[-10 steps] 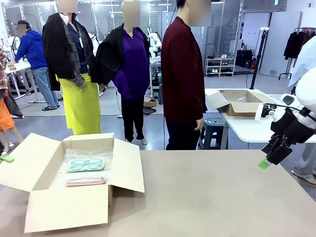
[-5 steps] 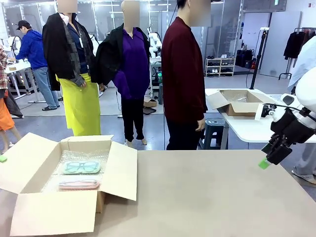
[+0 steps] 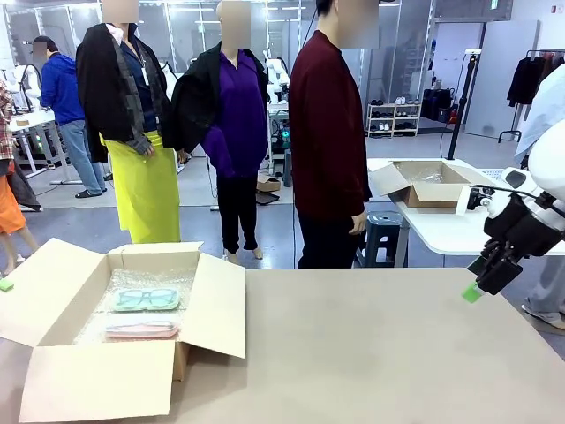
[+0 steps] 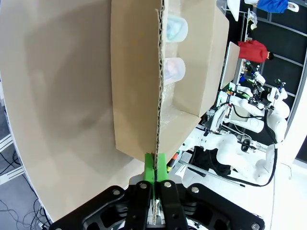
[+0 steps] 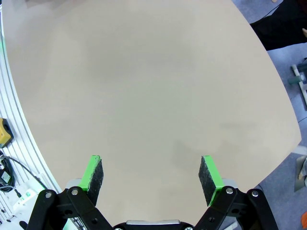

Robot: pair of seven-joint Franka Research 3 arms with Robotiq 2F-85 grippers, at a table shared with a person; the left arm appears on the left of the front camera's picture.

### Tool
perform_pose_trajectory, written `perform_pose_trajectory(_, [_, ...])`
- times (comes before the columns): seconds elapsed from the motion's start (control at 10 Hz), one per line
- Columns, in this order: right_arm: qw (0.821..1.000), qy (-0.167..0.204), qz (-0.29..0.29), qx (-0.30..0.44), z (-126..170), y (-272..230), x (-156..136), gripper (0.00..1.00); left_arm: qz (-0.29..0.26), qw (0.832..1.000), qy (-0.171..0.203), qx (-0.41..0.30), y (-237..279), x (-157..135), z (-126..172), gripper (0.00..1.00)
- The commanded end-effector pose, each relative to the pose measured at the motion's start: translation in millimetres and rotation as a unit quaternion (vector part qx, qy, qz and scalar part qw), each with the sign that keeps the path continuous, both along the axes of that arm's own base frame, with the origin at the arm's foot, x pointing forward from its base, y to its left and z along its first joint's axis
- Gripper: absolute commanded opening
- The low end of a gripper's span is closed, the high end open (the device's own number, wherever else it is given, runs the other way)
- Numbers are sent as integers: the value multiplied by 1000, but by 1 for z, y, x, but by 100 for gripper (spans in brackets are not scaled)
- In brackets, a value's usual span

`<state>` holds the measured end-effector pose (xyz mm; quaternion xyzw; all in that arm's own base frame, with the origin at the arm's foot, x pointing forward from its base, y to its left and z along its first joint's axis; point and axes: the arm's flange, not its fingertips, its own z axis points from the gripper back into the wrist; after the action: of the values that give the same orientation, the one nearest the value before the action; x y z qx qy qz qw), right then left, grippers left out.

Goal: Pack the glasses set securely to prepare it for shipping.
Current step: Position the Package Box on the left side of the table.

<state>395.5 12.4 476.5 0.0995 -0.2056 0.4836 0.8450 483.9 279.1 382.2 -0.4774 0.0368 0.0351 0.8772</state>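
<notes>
Two cases of the glasses set, the green case (image 3: pixel 146 299) and the pink case (image 3: pixel 142 329), lie flat on the bubble wrap (image 3: pixel 132 314) inside the open box (image 3: pixel 216 305) at the lower left of the front view, so the loading looks done while the flaps are not yet folded and nothing seals it. The left gripper (image 4: pixel 156 165) is pinched tight on the edge of one box flap (image 4: pixel 158 81). The right gripper (image 5: pixel 151 175) hangs with its jaws wide apart and empty above the bare table (image 5: pixel 144 86), at the right edge of the front view.
</notes>
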Motion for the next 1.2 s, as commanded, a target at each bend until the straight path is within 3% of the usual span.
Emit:
perform_pose_trajectory(0.0, [1000, -4, 7, -6, 1, 0, 0, 100, 2, 1000, -1, 1, -3, -3, -2, 0])
perform_pose_trajectory(0.5, [1000, -4, 7, -6, 1, 0, 0, 100, 0, 1000, 0, 0, 0, 0, 0, 2])
perform_pose_trajectory(0.6, [1000, -4, 7, -6, 1, 0, 0, 100, 0, 1000, -13, 21, 0, -5, 7, 39])
perform_pose_trajectory(0.7, [1000, -4, 7, -6, 1, 0, 0, 100, 12, 998, -22, 50, 2, -10, 16, 39])
perform_pose_trajectory(0.8, [1000, -4, 7, -6, 1, 0, 0, 100, 20, 994, -51, 99, 3, -23, 34, 77])
perform_pose_trajectory(0.9, [1000, -4, 7, -6, 1, 0, 0, 100, 19, 986, -97, 136, 1, -39, 56, 43])
perform_pose_trajectory(1.0, [1000, -4, 7, -6, 1, 0, 0, 100, 25, 970, -155, 184, 0, -55, 78, 100])
perform_pose_trajectory(1.1, [1000, -4, 7, -6, 1, 0, 0, 100, 30, 949, -216, 229, -4, -69, 98, 80])
